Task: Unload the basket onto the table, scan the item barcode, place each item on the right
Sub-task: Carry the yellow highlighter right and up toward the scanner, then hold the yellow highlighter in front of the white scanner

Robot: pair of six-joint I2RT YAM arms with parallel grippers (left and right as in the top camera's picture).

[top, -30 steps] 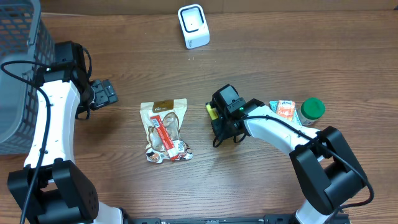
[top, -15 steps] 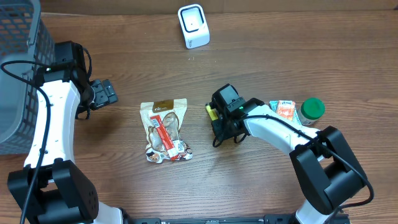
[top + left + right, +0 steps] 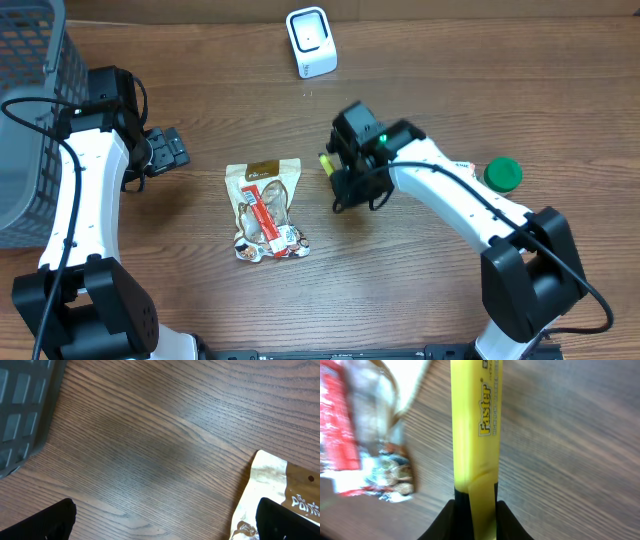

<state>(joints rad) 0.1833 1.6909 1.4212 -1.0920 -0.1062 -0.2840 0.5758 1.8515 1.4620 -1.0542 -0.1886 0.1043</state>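
Now my right gripper [image 3: 475,517] is pinched around the yellow highlighter [image 3: 472,430], just right of the snack pouch [image 3: 266,210] and well short of the scanner [image 3: 311,42]. I judge this the carry step; next its barcode must face the scanner window. My left gripper [image 3: 168,149] hangs wide open, empty.

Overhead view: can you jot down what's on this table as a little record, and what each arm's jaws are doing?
scanner: white, at the table's far edge
bag: snack pouch, lying flat, mid-table
highlighter: yellow, in the right jaws, right of the bag
bottle: green lid, on the right
basket: grey, far left
left jaws: open, empty, between basket and bag
right jaws: shut on the highlighter
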